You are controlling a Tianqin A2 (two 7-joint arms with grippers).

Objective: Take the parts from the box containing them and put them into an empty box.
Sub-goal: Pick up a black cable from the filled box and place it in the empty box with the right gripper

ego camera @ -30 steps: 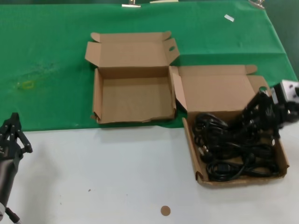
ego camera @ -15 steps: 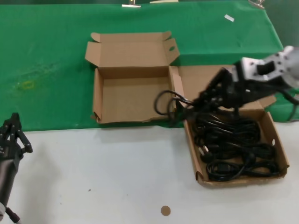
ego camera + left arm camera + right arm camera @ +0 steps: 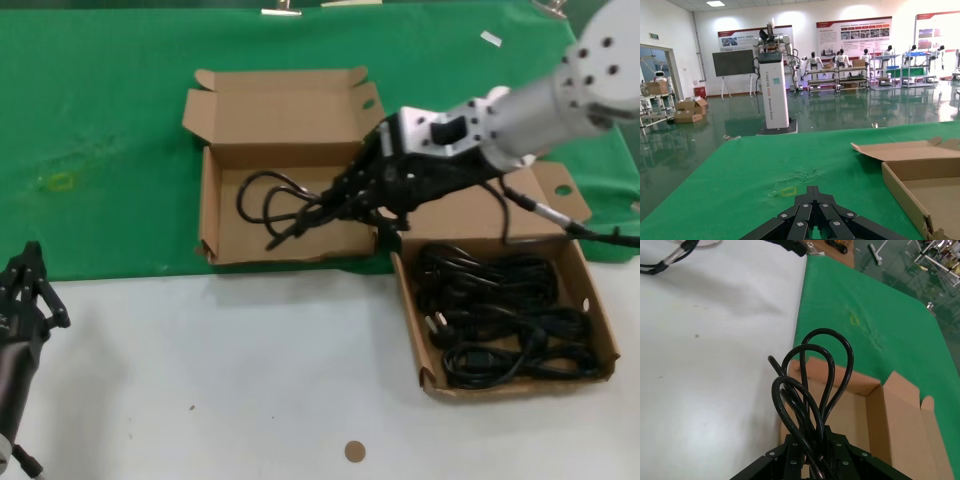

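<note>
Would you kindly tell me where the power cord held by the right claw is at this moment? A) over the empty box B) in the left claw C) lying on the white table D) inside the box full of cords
A: the right claw holds a looped power cord above the floor of the empty box, away from the full box.

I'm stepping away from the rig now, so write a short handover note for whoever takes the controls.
Right gripper: shut on one power cord, holding it over the empty box.
Left gripper: parked at the near left over the white table, off the job.
Full box: remaining power cords piled inside.
Done: nothing lies in the empty box yet.
Left: release this cord, then move the rest.
</note>
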